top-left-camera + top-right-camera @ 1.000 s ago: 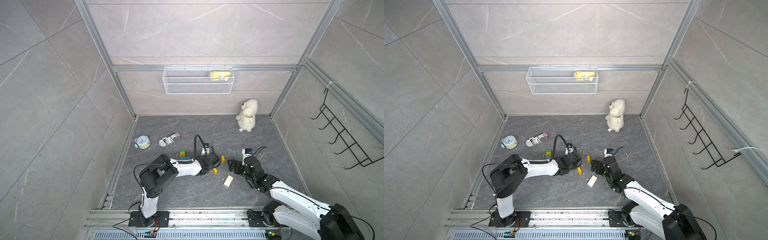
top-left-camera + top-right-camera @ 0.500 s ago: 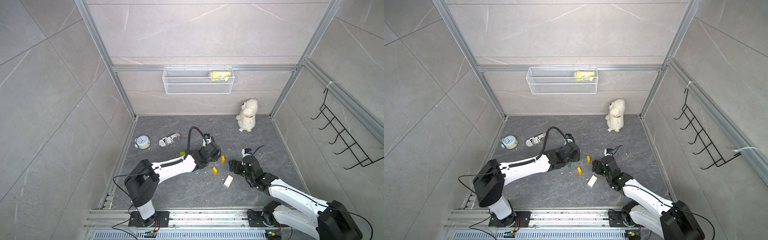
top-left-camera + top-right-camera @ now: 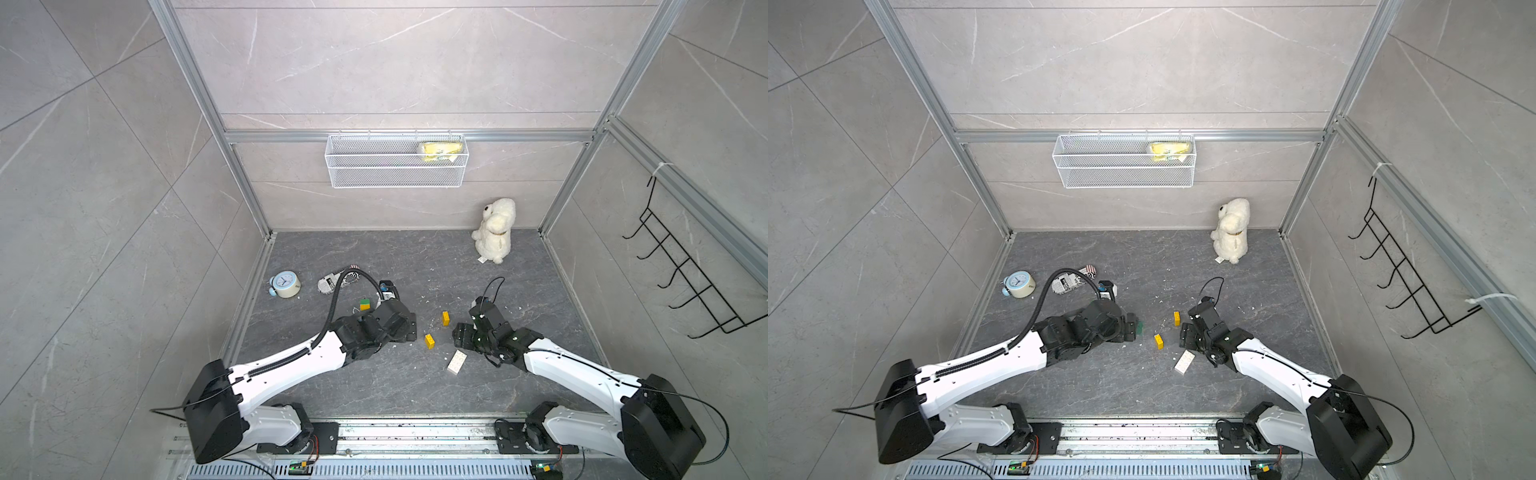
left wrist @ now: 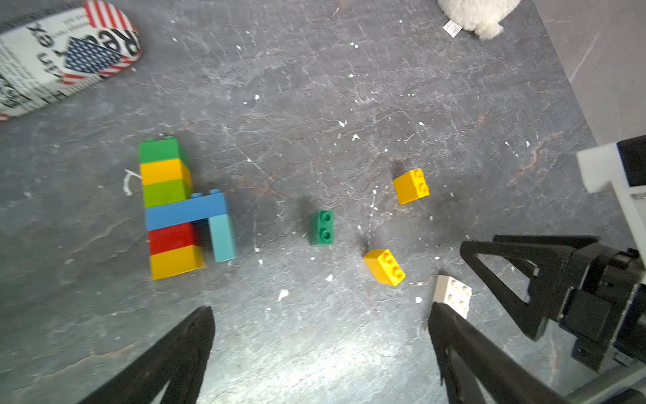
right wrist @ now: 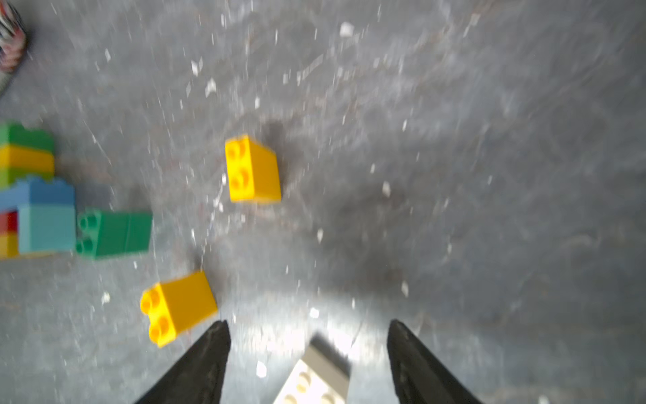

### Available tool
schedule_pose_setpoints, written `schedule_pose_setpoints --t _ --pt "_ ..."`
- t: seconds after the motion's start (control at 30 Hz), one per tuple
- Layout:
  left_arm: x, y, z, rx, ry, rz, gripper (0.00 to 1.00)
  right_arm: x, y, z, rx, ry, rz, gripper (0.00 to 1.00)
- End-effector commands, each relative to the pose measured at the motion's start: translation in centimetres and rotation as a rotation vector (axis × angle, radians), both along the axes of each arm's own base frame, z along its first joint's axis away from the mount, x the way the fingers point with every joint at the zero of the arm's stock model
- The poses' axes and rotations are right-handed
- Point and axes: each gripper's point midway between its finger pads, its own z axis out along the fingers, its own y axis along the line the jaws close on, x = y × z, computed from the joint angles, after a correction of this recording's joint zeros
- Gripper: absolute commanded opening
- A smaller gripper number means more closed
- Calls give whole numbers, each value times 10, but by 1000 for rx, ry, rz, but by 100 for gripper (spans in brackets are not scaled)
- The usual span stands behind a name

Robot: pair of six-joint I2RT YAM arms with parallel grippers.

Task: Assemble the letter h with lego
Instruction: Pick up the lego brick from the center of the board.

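Note:
A built lego stack (image 4: 174,210) lies on the grey floor: green, yellow, lime, a blue oblong, red and yellow, with a light blue brick under the blue one's end. In a top view only its green and yellow end (image 3: 365,304) shows behind my left arm. A loose green brick (image 4: 323,227) lies beside it, then two yellow bricks (image 4: 410,185) (image 4: 384,266) and a white brick (image 4: 452,295). My left gripper (image 4: 321,314) is open and empty, short of the green brick (image 3: 1140,328). My right gripper (image 5: 307,325) is open, its fingers either side of the white brick (image 5: 318,377), not touching it.
A white plush toy (image 3: 494,230) sits at the back right. A small clock (image 3: 284,284) and a printed shoe-like thing (image 3: 338,280) lie at the back left. A wire basket (image 3: 395,160) hangs on the back wall and a hook rack (image 3: 685,270) on the right wall. White crumbs dot the floor.
My left gripper has opened wide and has risen well above the floor. My right gripper has narrowed a little and shifted over the white brick.

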Motion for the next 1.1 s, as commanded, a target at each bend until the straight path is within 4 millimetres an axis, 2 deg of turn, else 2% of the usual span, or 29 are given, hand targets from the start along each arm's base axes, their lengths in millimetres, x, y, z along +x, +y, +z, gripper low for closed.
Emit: schedule_pose_setpoints --t 0.0,0.17,0.2,0.23,0.37,0.5,0.73,0.83,1.07 --pt "6 34 -3 109 -90 51 99 -30 -15 -7 -82 90 -33 77" --pt "9 60 -17 144 -167 110 99 -52 -8 -18 -72 131 -45 79" --pt "9 65 -20 145 -183 118 100 -54 -8 -19 -72 128 -53 81" --pt "7 68 -24 142 -194 122 100 -55 -7 -20 -72 132 -57 87" --pt "2 82 -28 97 -237 142 100 -54 -1 -26 -94 171 -60 88" --pt "-1 90 -20 85 -250 159 100 -48 6 -25 -101 156 -80 87" --pt "-3 87 -20 76 -232 141 100 -46 19 -37 -158 175 -66 84" --pt "-3 86 -21 86 -216 139 99 -47 18 -43 -201 177 -66 79" --pt "-3 86 -20 78 -219 142 100 -48 12 -45 -251 144 -40 52"
